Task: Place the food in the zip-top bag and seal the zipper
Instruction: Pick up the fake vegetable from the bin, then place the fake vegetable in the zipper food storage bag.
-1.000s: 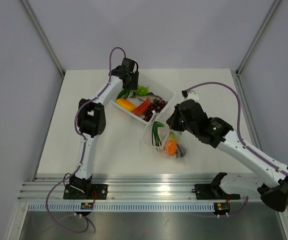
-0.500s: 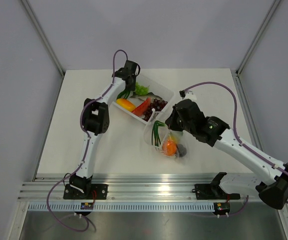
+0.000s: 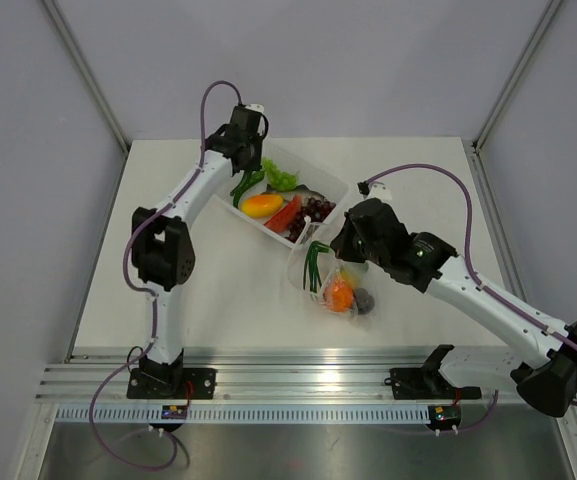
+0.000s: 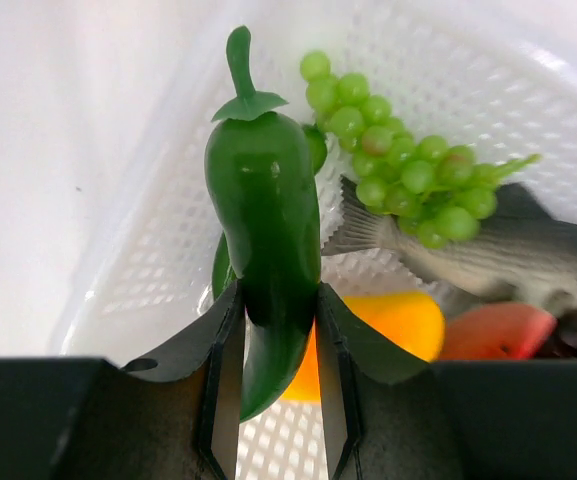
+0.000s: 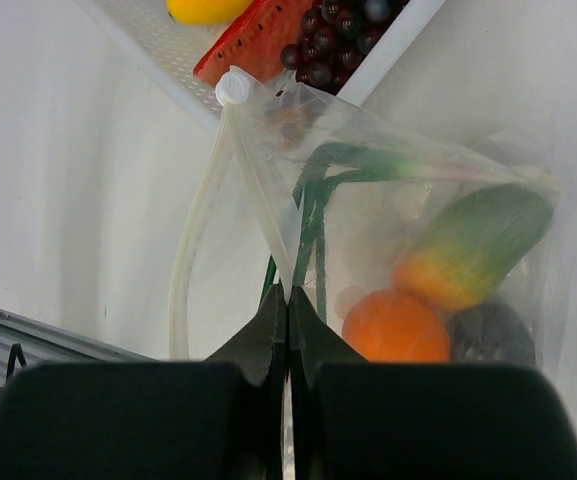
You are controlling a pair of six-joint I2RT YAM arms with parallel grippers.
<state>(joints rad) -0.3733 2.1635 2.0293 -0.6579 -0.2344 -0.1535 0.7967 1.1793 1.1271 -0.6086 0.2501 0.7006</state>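
Two grips: the left gripper [image 4: 278, 295] clasped the glossy green toy pepper [image 4: 263, 200]; the right gripper [image 5: 286, 297] pinched the clear crinkly plastic bag [image 5: 418, 190], whose mouth needed holding wide.

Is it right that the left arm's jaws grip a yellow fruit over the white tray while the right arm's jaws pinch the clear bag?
No: the left wrist view shows the left jaws gripping a green toy pepper, not a yellow fruit, over the white perforated tray. The right jaws do pinch the clear crinkly plastic bag.
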